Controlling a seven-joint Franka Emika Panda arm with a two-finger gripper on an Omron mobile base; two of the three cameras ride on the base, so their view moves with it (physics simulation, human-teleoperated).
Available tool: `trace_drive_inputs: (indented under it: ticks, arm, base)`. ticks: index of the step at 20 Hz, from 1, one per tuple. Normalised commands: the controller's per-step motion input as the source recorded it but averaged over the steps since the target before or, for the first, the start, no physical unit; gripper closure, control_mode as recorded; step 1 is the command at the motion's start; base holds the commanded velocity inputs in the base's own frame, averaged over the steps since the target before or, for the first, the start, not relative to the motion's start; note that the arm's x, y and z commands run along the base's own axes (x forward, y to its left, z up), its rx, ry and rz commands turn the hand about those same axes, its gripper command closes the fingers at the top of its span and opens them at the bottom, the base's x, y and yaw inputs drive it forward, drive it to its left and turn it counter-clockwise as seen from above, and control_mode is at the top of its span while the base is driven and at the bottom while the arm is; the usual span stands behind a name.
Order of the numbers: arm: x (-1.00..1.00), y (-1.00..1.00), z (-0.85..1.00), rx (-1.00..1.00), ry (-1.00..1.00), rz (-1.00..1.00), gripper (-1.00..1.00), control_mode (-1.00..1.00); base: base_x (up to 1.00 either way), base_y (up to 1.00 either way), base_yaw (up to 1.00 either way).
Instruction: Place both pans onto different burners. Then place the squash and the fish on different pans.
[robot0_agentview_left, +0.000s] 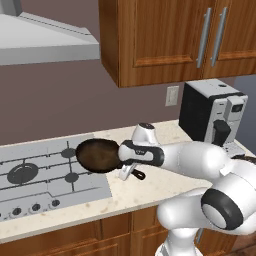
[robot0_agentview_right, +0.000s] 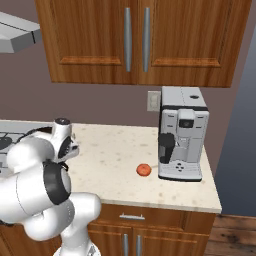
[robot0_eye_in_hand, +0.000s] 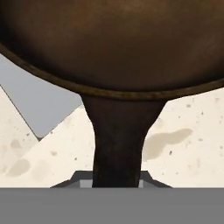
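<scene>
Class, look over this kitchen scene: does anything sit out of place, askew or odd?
Yes. The brown skillet hangs in the air over the cooktop's right edge, held by its handle in the gripper, on no burner. The squash lies loose on the counter beside the coffee machine.

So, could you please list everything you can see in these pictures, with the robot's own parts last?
skillet: one, rusty brown-black, at the cooktop's right edge, handle in the gripper
cooktop: one, silver-grey, left part of the counter
burners: several, black, on the cooktop
squash: one, orange-red, on the counter beside the coffee machine
coffee machine: one, silver and black, right end of the counter
counter: one, beige speckled
upper cabinets: wood, above the counter
range hood: one, grey, above the cooktop
wall outlet: one, pale, left of the coffee machine
gripper: one, shut on the skillet's handle
arm: one, white with dark joints
</scene>
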Motion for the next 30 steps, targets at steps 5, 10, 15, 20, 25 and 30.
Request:
trace_drive_inputs:
  ticks: [5, 10, 15, 20, 25, 30]
  arm:
    - [0.0, 0.54, 0.0, 0.0, 0.08, -0.04, 1.0, -1.0]
    - [0.01, 0.55, 0.0, 0.0, 0.07, -0.09, 1.0, -1.0]
    - [0.09, 0.56, -0.03, 0.0, 0.07, -0.13, 1.0, -1.0]
    - [0.05, 0.5, -0.09, 0.0, 0.06, -0.12, 1.0, -1.0]
    - [0.11, 0.5, -0.11, -0.05, 0.01, -0.07, 1.0, -1.0]
    - [0.13, 0.32, -0.17, -0.1, 0.0, -0.06, 1.0, -1.0]
  base:
    - [0.0, 0.0, 0.0]
    - [0.0, 0.0, 0.0]
    - [0.0, 0.0, 0.0]
    - [0.0, 0.0, 0.0]
    - [0.0, 0.0, 0.0]
    - [0.0, 0.0, 0.0]
